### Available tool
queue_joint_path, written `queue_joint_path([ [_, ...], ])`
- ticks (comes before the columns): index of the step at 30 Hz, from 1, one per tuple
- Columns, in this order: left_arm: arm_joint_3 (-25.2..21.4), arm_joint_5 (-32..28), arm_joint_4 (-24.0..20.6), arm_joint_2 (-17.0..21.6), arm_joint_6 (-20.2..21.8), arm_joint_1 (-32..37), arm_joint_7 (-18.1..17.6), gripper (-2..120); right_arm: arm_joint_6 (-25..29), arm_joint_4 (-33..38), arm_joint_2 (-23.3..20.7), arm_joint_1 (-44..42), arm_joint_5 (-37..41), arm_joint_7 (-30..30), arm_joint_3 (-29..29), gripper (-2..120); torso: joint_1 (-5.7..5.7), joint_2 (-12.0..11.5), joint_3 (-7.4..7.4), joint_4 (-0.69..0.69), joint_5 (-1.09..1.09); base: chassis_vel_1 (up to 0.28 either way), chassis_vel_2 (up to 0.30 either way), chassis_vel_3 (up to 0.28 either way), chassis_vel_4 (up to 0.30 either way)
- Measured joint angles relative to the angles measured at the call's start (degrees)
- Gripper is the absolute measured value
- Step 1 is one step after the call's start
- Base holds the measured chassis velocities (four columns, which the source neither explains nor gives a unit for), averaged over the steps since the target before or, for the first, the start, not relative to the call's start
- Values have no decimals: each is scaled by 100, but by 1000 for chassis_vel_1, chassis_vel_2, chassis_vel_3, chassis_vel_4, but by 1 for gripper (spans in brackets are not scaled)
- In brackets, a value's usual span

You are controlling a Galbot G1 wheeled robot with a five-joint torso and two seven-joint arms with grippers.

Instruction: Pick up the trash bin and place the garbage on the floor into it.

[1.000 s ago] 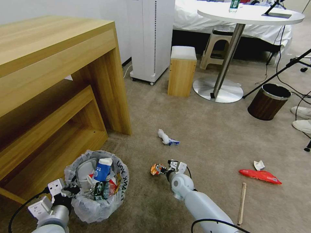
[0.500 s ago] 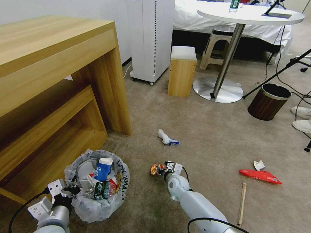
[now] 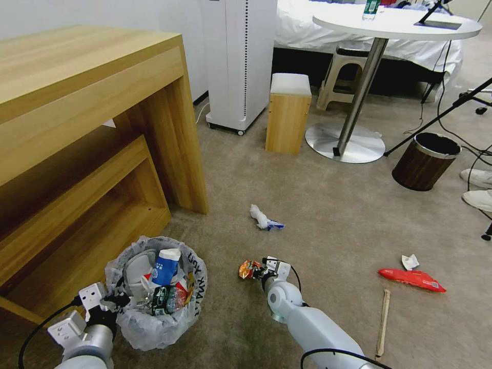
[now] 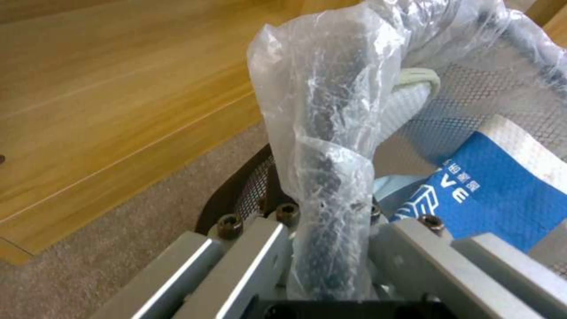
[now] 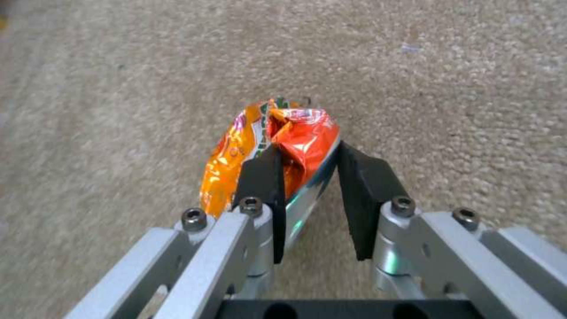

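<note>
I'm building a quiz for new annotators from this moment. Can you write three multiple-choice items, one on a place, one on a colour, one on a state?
1. Where is the trash bin?
A. beside the wooden desk, on the floor
B. under the round table
C. on the bed

2. What colour is the snack wrapper between the right gripper's fingers?
A. green
B. orange-red
C. white

3. What is the left gripper doing?
A. hanging open
B. shut on the bin's bag-covered rim
C. holding a cup

Key: 1 A, the head view shows it by the desk's lower shelf. 2 B, the right wrist view shows orange-red foil. 3 B, the left wrist view shows fingers clamping the rim.
</note>
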Motion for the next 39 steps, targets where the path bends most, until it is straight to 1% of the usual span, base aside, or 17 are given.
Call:
queue_joint_path([
  [5, -19, -1, 62, 24, -2, -38, 2, 1, 246, 1014, -470, -279, 71, -302, -19, 20, 0, 0, 0, -1, 0, 0, 0, 0, 0],
  [8, -24, -3, 123, 44, -3, -87, 2, 1, 844, 1759, -1062, -407, -49, -702, -18, 20, 0, 0, 0, 0, 0, 0, 0, 0, 0],
  [9, -24, -3, 123, 44, -3, -87, 2, 1, 844, 1759, -1062, -407, -49, -702, -18, 20, 0, 0, 0, 0, 0, 0, 0, 0, 0],
  [12, 1, -4, 173, 49, -2, -139, 4, 1, 1497, 2555, -1803, -416, -131, -1195, 44, 20, 0, 0, 0, -3, -1, 0, 0, 0, 0],
  [13, 1, -4, 173, 49, -2, -139, 4, 1, 1497, 2555, -1803, -416, -131, -1195, 44, 20, 0, 0, 0, -3, -1, 0, 0, 0, 0],
  [16, 28, -3, 178, 47, -3, -154, 6, 1, 1909, 3370, -2314, -253, -116, -1734, 31, 20, 0, 0, 0, -2, 0, 0, 0, 0, 0],
  [20, 42, 1, 152, 52, 1, -141, 5, 1, 2051, 3836, -2560, 55, -53, -1908, -180, 20, 0, 0, 0, 0, 0, 0, 0, 0, 0],
  [22, 55, 8, 95, 58, 11, -123, 6, 1, 2008, 4277, -2747, 680, 130, -1872, -643, 20, 0, 0, 0, -1, 0, 0, 0, 0, 0],
  [24, 59, 11, 79, 56, 16, -120, 6, 1, 1977, 4345, -2759, 827, 176, -1820, -767, 20, 0, 0, 0, 0, 0, 0, 0, 0, 0],
  [27, 94, 52, -54, 17, 49, -97, 8, 1, 1673, 4543, -2608, 1786, 491, -1278, -1862, 20, 0, 0, 0, 1, -1, 0, 0, 0, 0],
  [28, 94, 52, -54, 17, 49, -97, 8, 1, 1673, 4543, -2608, 1786, 491, -1278, -1862, 20, 0, 0, 0, 1, -1, 0, 0, 0, 0],
  [30, 105, 72, -119, -12, 60, -81, 8, 1, 1515, 4452, -2421, 2132, 624, -956, -2437, 20, 0, 0, 0, 1, 0, 0, 0, 0, 0],
  [31, 105, 72, -119, -12, 60, -81, 8, 1, 1515, 4452, -2421, 2132, 624, -956, -2437, 20, 0, 0, 0, 1, 0, 0, 0, 0, 0],
  [34, 109, 130, -205, -65, 63, -20, 10, 1, 1298, 4196, -2130, 2513, 728, -580, -3220, 20, 0, 0, 0, 0, 0, 0, 0, 0, 0],
  [35, 109, 130, -205, -65, 63, -20, 10, 1, 1298, 4196, -2130, 2513, 728, -580, -3220, 20, 0, 0, 0, 0, 0, 0, 0, 0, 0],
  [38, 107, 161, -259, -103, 63, 23, 23, 1, 1188, 4060, -1916, 2767, 756, -422, -3776, 20, 0, 0, 0, 0, -1, 0, 0, 0, 0],
  [39, 107, 161, -259, -103, 63, 23, 23, 1, 1188, 4060, -1916, 2767, 756, -422, -3776, 20, 0, 0, 0, 0, -1, 0, 0, 0, 0],
])
